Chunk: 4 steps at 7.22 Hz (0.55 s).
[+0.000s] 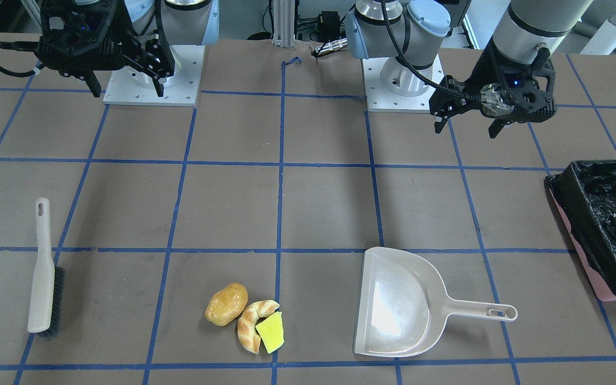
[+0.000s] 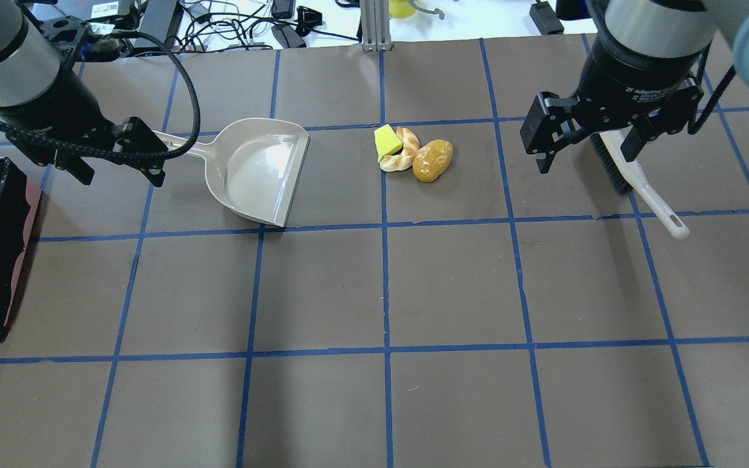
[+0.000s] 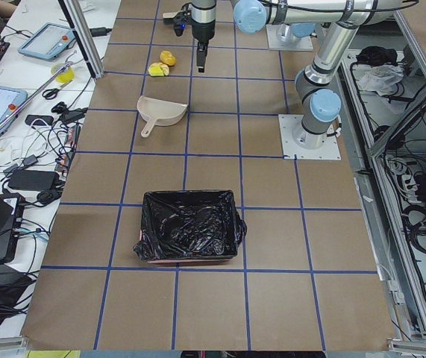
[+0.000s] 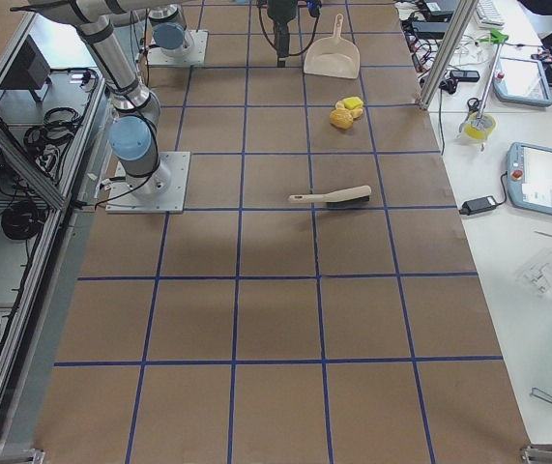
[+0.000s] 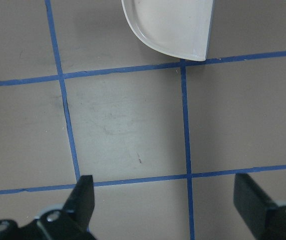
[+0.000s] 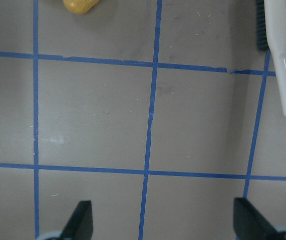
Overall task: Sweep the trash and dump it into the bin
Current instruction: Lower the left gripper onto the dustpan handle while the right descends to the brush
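Overhead, finds a taped table [image 2: 452, 286] with the bin [image 2: 25, 240] at its far left end, well apart from everything else. Places the dustpan [image 2: 257, 172] ahead of the left gripper [image 2: 118, 170], mouth open toward the robot's right, handle aimed at the bin side. Sets the brush [image 2: 651, 195] ahead of the right gripper [image 2: 584, 156] and slightly outboard, long axis slanting back toward the robot, handle end nearest. Shows both sets of jaws spread wide, holding nothing. Leaves the trash [image 2: 413, 153] huddled between dustpan and brush, unswept. Suggests right arm for brush, left for dustpan.
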Tool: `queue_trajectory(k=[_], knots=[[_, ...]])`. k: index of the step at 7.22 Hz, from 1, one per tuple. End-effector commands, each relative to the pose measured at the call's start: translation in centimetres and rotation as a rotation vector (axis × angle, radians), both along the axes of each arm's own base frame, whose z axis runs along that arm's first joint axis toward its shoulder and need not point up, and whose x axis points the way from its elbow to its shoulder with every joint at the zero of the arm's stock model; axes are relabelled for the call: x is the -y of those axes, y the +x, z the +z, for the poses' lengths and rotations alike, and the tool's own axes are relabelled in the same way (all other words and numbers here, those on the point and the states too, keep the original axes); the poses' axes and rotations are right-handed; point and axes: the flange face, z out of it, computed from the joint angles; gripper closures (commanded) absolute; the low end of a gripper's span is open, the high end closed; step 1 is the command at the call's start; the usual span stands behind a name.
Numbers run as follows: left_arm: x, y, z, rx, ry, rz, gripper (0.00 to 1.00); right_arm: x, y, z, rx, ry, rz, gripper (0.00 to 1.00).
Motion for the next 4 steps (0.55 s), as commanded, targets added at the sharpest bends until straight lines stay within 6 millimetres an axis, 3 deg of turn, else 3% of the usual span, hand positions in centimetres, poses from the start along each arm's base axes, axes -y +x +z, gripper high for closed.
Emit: queue_trajectory(k=[1, 3, 4], knots=[[0.1, -0.1, -0.6, -0.012, 0.011, 0.004, 0.0, 0.2, 0.0, 0.1, 0.001, -0.012, 0.001, 0.0], [1.5, -0.2, -0.5, -0.006, -0.034, -0.006, 0.0, 0.9, 0.0, 0.3, 0.064, -0.027, -0.014, 0.0], [1.7, -0.2, -1.2, -0.008, -0.041, -0.069, 0.0, 2.5, 0.2, -1.2, 0.106, -0.011, -0.02, 0.0]])
